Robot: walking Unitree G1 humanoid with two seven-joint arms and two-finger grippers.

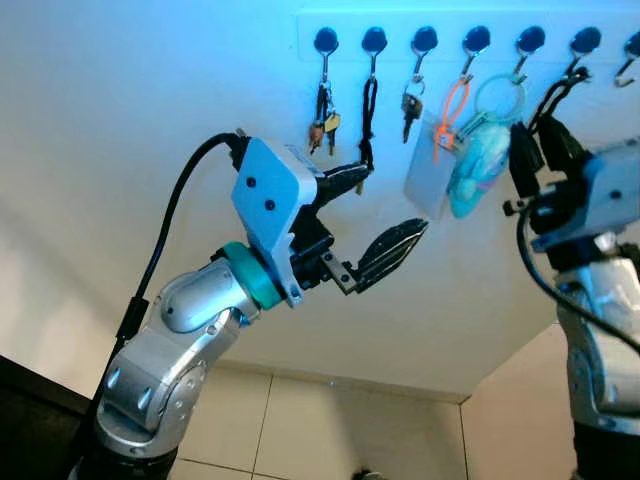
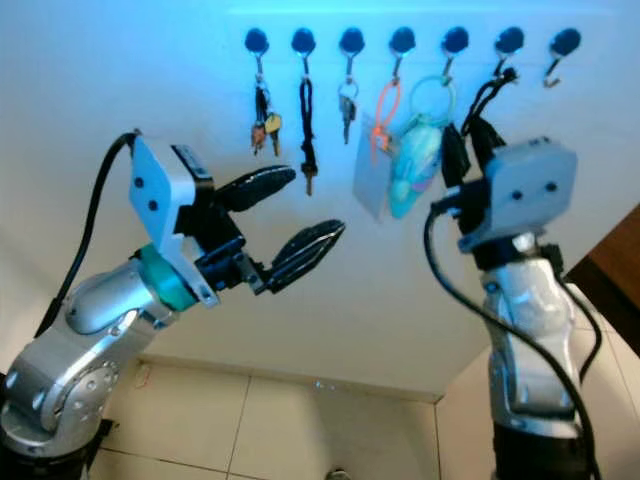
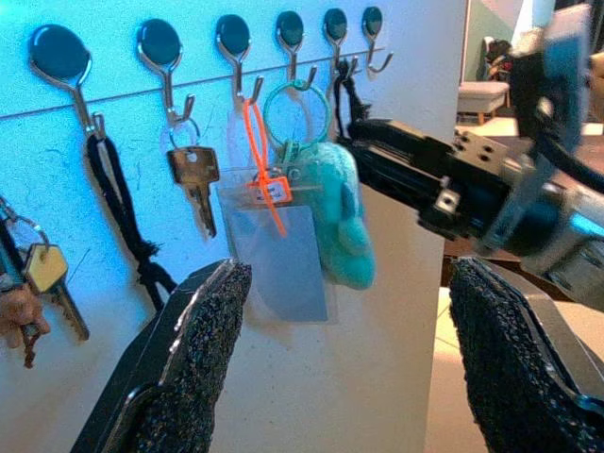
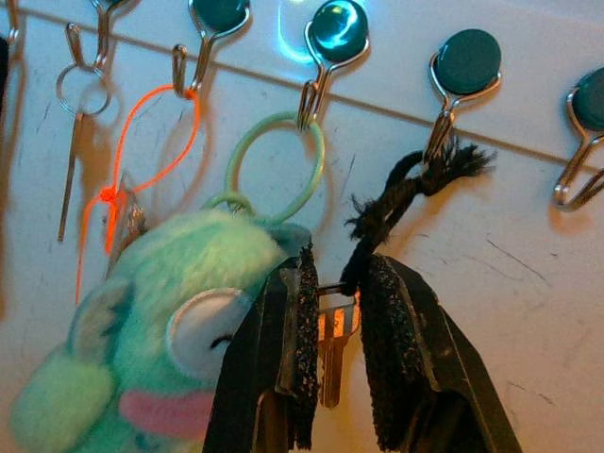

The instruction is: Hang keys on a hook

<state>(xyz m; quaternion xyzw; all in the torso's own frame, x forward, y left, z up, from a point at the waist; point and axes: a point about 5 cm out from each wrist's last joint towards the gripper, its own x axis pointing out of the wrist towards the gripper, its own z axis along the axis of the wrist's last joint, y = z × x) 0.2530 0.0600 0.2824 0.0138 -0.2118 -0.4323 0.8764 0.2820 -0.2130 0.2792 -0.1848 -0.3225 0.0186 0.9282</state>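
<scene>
A row of dark-capped hooks (image 1: pixel 476 40) runs along the white wall. My right gripper (image 4: pixel 335 321) is raised just under the sixth hook (image 4: pixel 442 132), shut on a small key (image 4: pixel 330 359) tied to a frayed black cord (image 4: pixel 406 189). The cord's top loop sits at that hook's bend. In the eye views the same cord (image 1: pixel 560 90) rises from the right gripper (image 1: pixel 540 145) to the hook. My left gripper (image 1: pixel 385 210) hovers open and holds nothing, lower and to the left, in front of the wall.
Other hooks carry brass keys (image 1: pixel 323 120), a black cord key (image 1: pixel 369 110), a single key (image 1: pixel 410 105), an orange loop with a clear card sleeve (image 1: pixel 430 170) and a teal plush (image 1: pixel 478 165). The far right hook (image 4: pixel 578 151) is bare. Tiled floor (image 1: pixel 330 430) lies below.
</scene>
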